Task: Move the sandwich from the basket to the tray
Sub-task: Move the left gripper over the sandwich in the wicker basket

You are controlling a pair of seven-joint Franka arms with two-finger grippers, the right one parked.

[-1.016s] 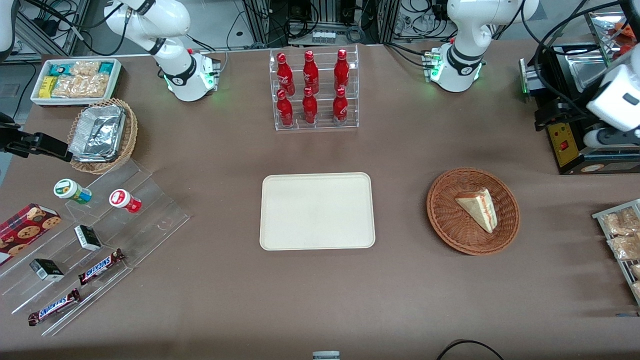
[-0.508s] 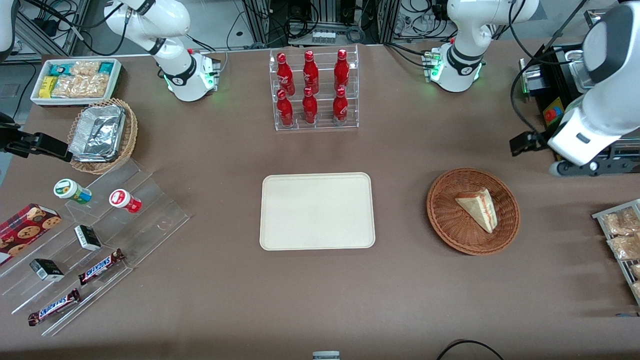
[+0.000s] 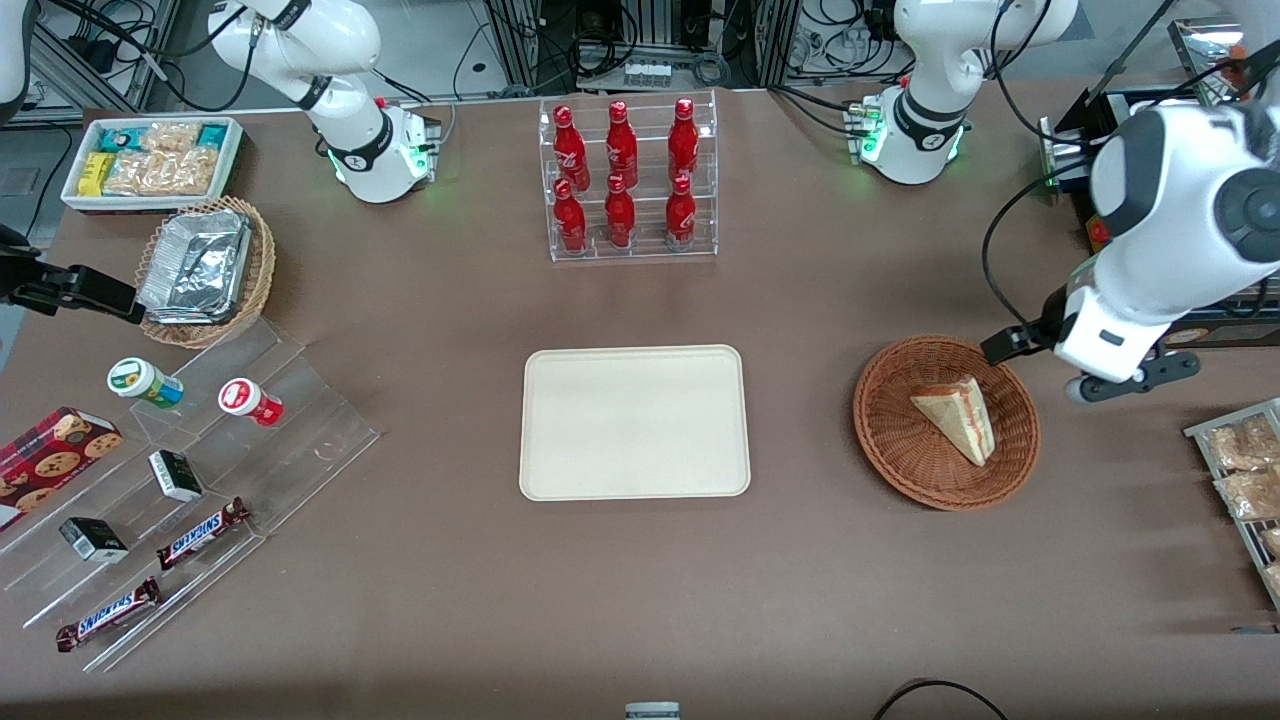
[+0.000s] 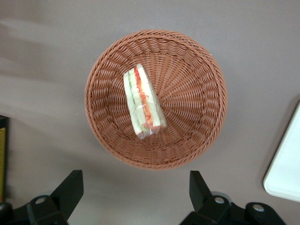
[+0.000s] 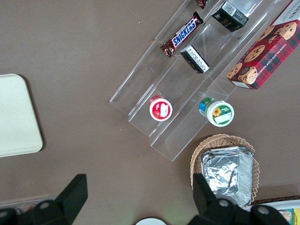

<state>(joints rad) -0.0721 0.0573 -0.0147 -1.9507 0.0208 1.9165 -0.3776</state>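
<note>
Front view: approach step, I judge. Sandwich [image 3: 955,415] lies in the basket [image 3: 900,445]; the tray [image 3: 633,422] sits well apart, bare. My gripper [image 3: 1075,375] hangs high beside the basket's rim, wrist pitched downward.

Left wrist view: fingers [image 4: 69,191] spread wide, holding nothing, sandwich [image 4: 143,102] not yet between them. Next I need to centre over the wedge, then descend.

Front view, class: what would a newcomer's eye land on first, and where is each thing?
The sandwich lies in the reddish-brown wicker basket, toward the working arm's end of the table. The open gripper hovers above the basket's edge. The bare cream tray lies mid-table, with a rack of red bottles farther from the camera.
</note>
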